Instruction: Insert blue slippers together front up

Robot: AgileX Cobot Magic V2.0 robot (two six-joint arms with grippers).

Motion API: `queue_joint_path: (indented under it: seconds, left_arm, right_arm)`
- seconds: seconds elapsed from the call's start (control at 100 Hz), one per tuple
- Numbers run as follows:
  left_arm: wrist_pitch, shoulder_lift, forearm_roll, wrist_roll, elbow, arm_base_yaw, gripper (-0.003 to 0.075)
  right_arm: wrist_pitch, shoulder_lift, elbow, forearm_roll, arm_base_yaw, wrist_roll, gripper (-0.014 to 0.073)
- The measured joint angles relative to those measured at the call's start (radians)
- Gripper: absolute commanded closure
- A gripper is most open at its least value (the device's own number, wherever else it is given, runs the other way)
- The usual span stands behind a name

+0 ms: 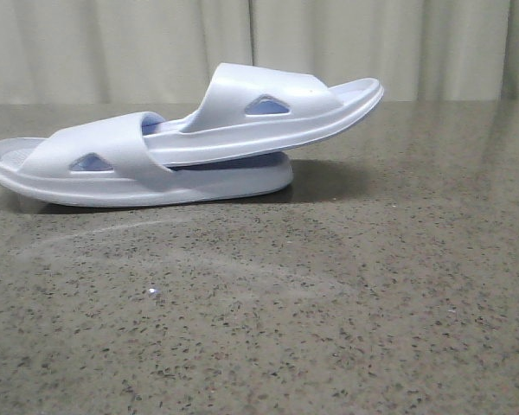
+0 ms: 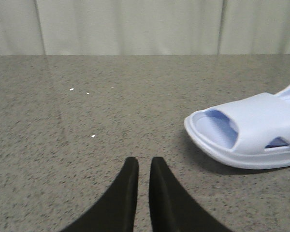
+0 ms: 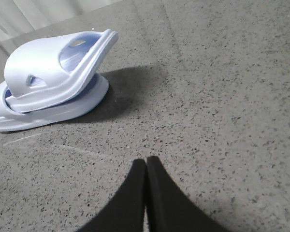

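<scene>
The two pale blue-white moulded foam slippers sit nested on the far left part of the speckled grey stone desk (image 1: 346,328). The lower slipper (image 1: 112,177) lies flat on its thick sole. The upper slipper (image 1: 277,112) has one end pushed under the lower one's wide strap, so that strap pins it, and its other end rises clear of the desk toward the right. That is why it stays tilted rather than flat: it is wedged at one end and rests on the lower slipper's footbed. I judge the insertion done, since the pair holds itself with nothing touching it. Which end counts as the front I cannot say for certain.

My left hand (image 2: 144,166) hangs low over bare desk, its two dark fingers (image 2: 123,193) almost together with only a thin slit between them, holding nothing. From its wrist view the lower slipper (image 2: 246,133) lies near, off to one side, and apart from the fingertips.

My right hand (image 3: 146,166) has its fingers pressed together, and it is empty too. It is tipped down toward the desk, with the nested pair (image 3: 53,82) well apart from it, its shadow falling on the desk beside it. Neither of my arms shows in the front view, so both sit back on the near side.
</scene>
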Motion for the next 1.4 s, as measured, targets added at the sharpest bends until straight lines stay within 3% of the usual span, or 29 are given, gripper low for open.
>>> queue_joint_path:
  seconds: [0.09,0.35,1.4]
  left_arm:
    - [0.002,-0.077,0.137,-0.136,0.054,0.036,0.0705]
    - [0.012,-0.239,0.259,-0.264,0.159,0.131,0.0705]
    - [0.035,-0.239,0.235,-0.277,0.159,0.133,0.0705]
  right_arm:
    - [0.000,0.000,0.000,0.000,0.000,0.000,0.0672]
    - [0.002,0.000,0.000,0.002,0.000,0.000,0.0672]
    - [-0.022,0.000,0.000,0.000,0.000,0.000,0.0672]
